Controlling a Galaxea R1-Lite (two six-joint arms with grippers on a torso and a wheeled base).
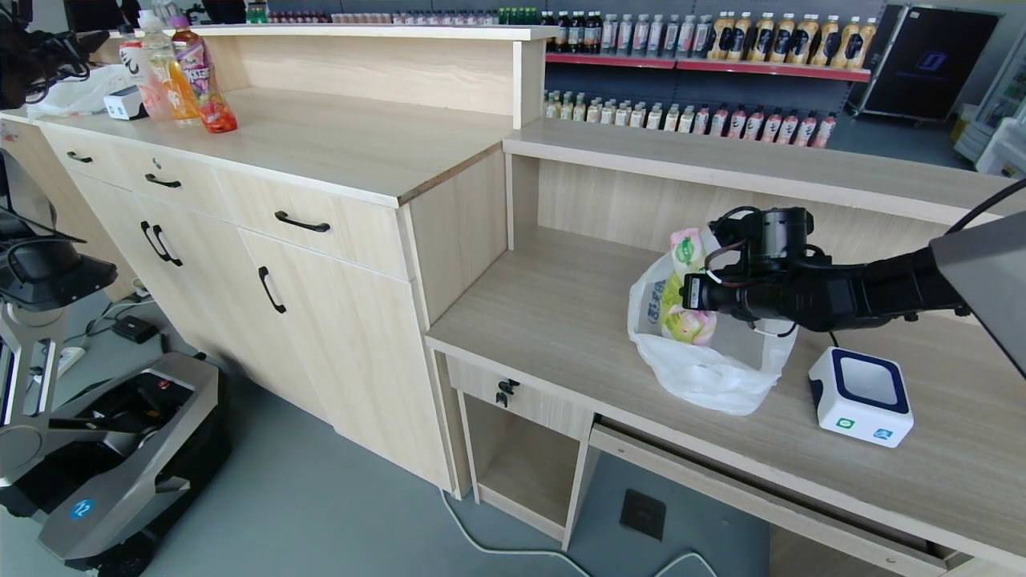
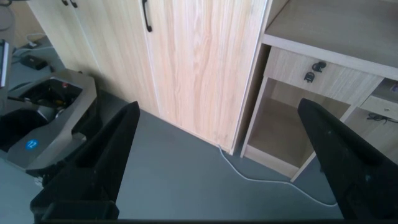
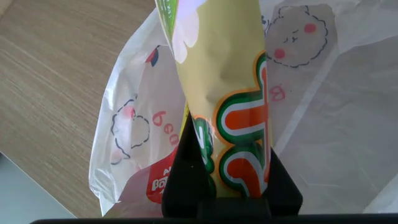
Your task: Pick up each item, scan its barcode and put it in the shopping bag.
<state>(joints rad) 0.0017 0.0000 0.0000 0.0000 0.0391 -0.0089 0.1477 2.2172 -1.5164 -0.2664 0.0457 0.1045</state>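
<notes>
Lower shop surface [image 1: 561,304] has the shopping bag [image 1: 705,373], right gripper [image 1: 688,295] fingers pinching a yellow snack packet [image 3: 217,81] in its mouth, left gripper [image 2: 217,106] fingers wide apart, so I'd guess just the bottles [image 1: 180,76] up top remain.

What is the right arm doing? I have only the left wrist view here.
Observer: The right end effector grips a yellow-green snack packet at the open mouth of the shopping bag.
Operator: Where is the scanner?
Observer: The white scanner sits on the low desk, beside the bag on the robot's right.
Operator: Any items not bagged yet?
Observer: Yes, bottles stand on the taller counter, far to the robot's left.
</notes>
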